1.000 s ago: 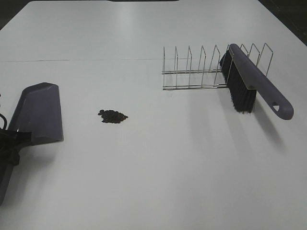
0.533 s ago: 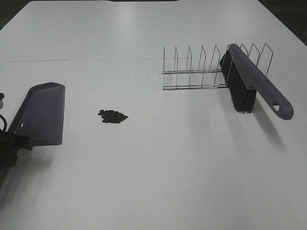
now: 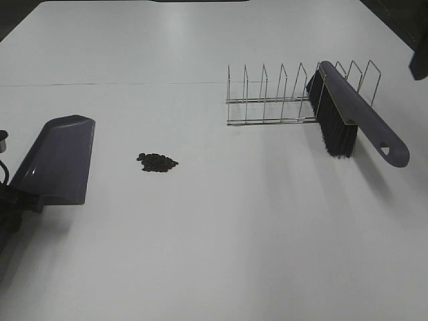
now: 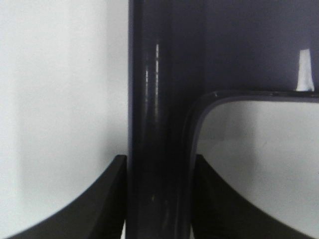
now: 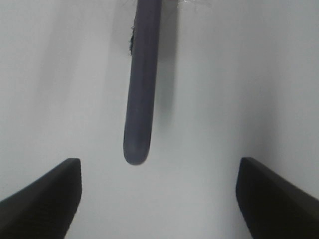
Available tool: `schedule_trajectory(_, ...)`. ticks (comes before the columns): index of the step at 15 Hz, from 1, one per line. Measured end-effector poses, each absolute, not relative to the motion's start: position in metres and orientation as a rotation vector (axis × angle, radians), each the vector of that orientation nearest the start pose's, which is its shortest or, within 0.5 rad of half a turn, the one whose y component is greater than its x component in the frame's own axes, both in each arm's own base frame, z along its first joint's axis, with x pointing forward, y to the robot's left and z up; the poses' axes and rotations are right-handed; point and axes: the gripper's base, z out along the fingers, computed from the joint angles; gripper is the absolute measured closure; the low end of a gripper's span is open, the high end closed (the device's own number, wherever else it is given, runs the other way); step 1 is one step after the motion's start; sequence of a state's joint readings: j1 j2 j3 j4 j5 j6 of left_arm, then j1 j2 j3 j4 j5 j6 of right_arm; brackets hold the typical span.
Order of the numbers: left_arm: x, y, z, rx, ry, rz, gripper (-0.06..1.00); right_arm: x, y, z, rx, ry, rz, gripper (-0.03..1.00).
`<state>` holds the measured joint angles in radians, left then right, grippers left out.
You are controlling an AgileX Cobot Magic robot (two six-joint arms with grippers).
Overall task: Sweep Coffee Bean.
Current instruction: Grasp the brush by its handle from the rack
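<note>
The coffee beans [image 3: 158, 162] lie in a small dark heap on the white table, left of centre. The purple dustpan [image 3: 57, 160] is at the far left, its tray mouth towards the beans and a gap between them. My left gripper [image 3: 15, 200] is shut on the dustpan's handle [image 4: 157, 124], with a finger on each side. The purple brush [image 3: 354, 117] with black bristles leans on the wire rack [image 3: 281, 97] at the right. My right gripper [image 5: 159, 194] is open and empty, its fingers well apart, short of the end of the brush handle [image 5: 142, 84].
The wire rack stands behind and to the right of the beans. A dark part of my right arm [image 3: 420, 60] shows at the right edge, above the brush. White table [image 3: 221, 241] stretches between the beans and the brush and towards the front.
The dustpan has turned a little in my left gripper. A dark part of the right arm has come into view at the right edge.
</note>
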<state>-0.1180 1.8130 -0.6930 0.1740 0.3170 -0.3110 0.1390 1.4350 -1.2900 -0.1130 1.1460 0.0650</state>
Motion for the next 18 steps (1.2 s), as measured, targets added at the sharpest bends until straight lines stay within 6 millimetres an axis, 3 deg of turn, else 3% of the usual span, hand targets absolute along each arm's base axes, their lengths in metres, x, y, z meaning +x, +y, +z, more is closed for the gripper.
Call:
schedule_trajectory(2,0.271,-0.027,0.095,-0.048,2.911,0.035,0.61,0.323,0.038,0.325,-0.185,2.785,-0.079,0.23)
schedule_trajectory(3,0.271,-0.027,0.095,-0.048,2.911,0.035,0.61,0.333,0.040,0.323,-0.200,2.791,-0.073,0.23)
schedule_trajectory(4,0.271,-0.027,0.095,-0.046,2.912,0.036,0.61,0.369,0.043,0.311,-0.223,2.833,0.004,0.24)
schedule_trajectory(7,0.272,-0.027,0.095,-0.001,2.912,0.042,0.61,0.424,0.023,0.290,-0.164,2.823,0.194,0.25)
schedule_trajectory(10,0.272,-0.027,0.095,0.031,2.912,0.046,0.61,0.455,0.007,0.264,-0.143,2.836,0.192,0.27)
schedule_trajectory(12,0.272,-0.027,0.095,0.034,2.912,0.046,0.61,0.467,0.009,0.236,-0.148,2.882,0.216,0.28)
schedule_trajectory(15,0.272,-0.027,0.095,0.038,2.912,0.047,0.61,0.477,0.008,0.183,-0.145,2.997,0.219,0.28)
schedule_trajectory(17,0.272,-0.027,0.095,0.038,2.912,0.047,0.61,0.478,0.007,0.169,-0.147,3.028,0.212,0.32)
schedule_trajectory(18,0.272,-0.027,0.095,0.038,2.912,0.047,0.61,0.479,0.007,0.167,-0.134,3.033,0.212,0.39)
